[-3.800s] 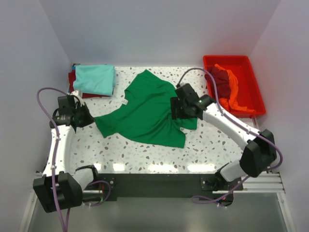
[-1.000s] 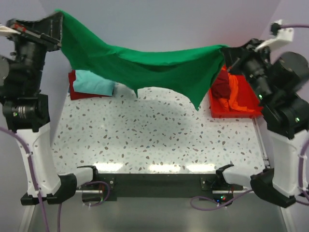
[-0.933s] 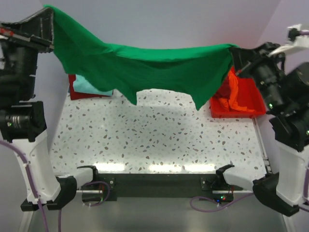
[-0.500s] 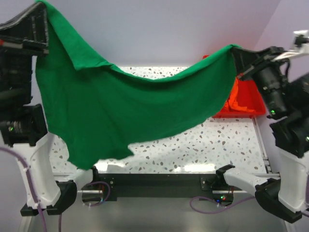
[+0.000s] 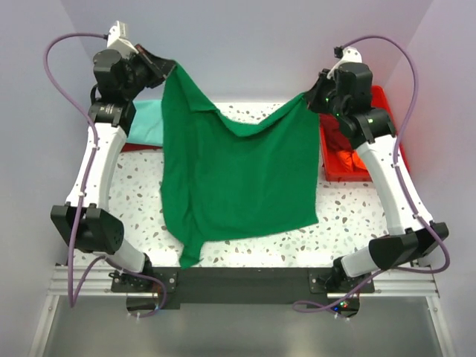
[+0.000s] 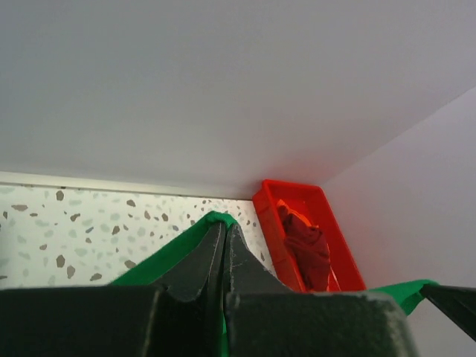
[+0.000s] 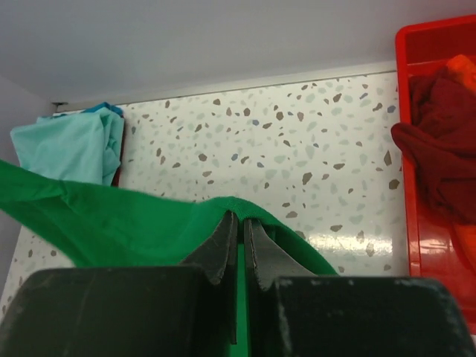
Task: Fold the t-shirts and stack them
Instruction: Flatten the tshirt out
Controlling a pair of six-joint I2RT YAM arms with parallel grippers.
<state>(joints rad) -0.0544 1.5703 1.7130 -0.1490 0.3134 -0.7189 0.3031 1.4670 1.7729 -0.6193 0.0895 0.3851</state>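
— Shirt first: where does the top view put it?
— The green t-shirt (image 5: 238, 178) hangs between the two arms. Its upper edge sags in the middle and its lower part drapes toward the near edge of the table (image 5: 357, 216). The left gripper (image 5: 165, 71) is clamped on the upper left corner and the right gripper (image 5: 312, 98) on the upper right one.
— Why so high and so wide apart?
— My guess is that the cloth's own weight pulls it out flat, so it can be laid down smooth for folding. The teal t-shirt (image 5: 147, 123) lies folded at the far left, on top of the stack. The red tray (image 5: 346, 172) sits at the far right, half hidden behind the right arm.
— And the left wrist view?
— The fingers (image 6: 208, 256) are pressed together with green cloth pinched at their tips, and no gap shows. Past them the tray stands by the wall with the dark red t-shirt (image 6: 305, 238) bunched inside.
— The right wrist view?
— It shows the same grip: the jaws are closed on a ridge of green cloth, which spreads off to the left. Beyond it the teal shirt lies flat at the far corner. In the tray the dark red one lies crumpled beside the orange t-shirt (image 7: 461, 67), both apparently waiting their turn.
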